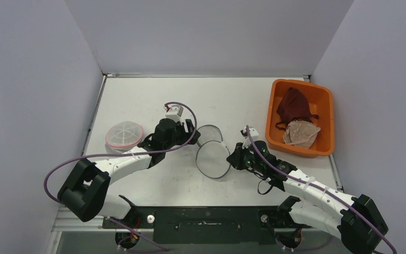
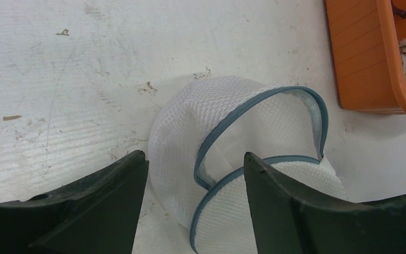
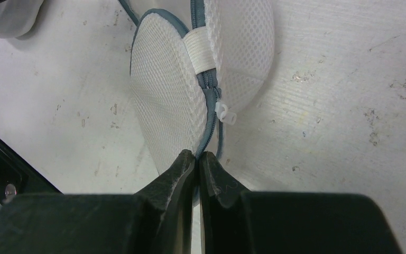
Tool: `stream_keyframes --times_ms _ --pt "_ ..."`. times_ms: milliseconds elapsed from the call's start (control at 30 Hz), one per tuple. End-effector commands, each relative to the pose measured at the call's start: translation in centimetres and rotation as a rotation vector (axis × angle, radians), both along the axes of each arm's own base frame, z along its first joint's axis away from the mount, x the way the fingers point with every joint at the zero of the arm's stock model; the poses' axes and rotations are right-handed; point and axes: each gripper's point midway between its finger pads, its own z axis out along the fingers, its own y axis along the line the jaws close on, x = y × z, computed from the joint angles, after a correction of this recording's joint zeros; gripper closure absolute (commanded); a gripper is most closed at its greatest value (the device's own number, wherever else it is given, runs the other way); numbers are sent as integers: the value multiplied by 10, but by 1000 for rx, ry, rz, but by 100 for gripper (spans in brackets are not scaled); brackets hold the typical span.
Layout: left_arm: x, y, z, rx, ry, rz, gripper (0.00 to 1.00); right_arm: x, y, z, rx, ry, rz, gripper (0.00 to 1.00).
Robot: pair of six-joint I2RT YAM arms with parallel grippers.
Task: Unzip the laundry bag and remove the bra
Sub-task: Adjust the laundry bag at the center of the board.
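Open tabletop (image 1: 137, 95) behind bag (image 1: 214, 159), orange bin (image 1: 301, 82) walls off right side

Counter (image 1: 137, 100): white, matte, worn. Wrist views show scratches, brown flecks and faint ribbed streaks across it. Enclosed on three sides by plain pale lavender-grey panels: left wall (image 1: 26, 79), back wall (image 1: 206, 32), right wall (image 1: 386, 63). A thin metal rail (image 1: 206, 75) runs along the counter's far edge, where it meets the back wall. Light even and diffuse, shadows soft. Floor out of view.
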Motion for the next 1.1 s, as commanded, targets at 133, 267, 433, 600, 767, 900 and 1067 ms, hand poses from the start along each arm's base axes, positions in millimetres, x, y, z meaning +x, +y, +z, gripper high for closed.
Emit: stream_keyframes --times_ms 133,267,433,600,767,900,1067 --pt "17 -27 11 -60 -31 -73 56 1 11 15 115 -8 56 95" --pt "18 -29 2 -69 -4 -64 80 0 19 27 212 9 84 95" --pt "9 -28 7 -104 17 -67 100 2 26 50 363 13 86 95" --pt "-13 -23 16 -183 53 -69 100 11 21 80 545 -18 41 95" --pt "-36 -10 20 -211 73 -68 100 16 10 97 681 -28 13 95" --pt "-53 -3 18 -236 92 -76 100 15 3 112 807 -32 22 95" --pt "-68 -7 12 -307 124 -113 100 12 -2 135 947 -42 38 95"
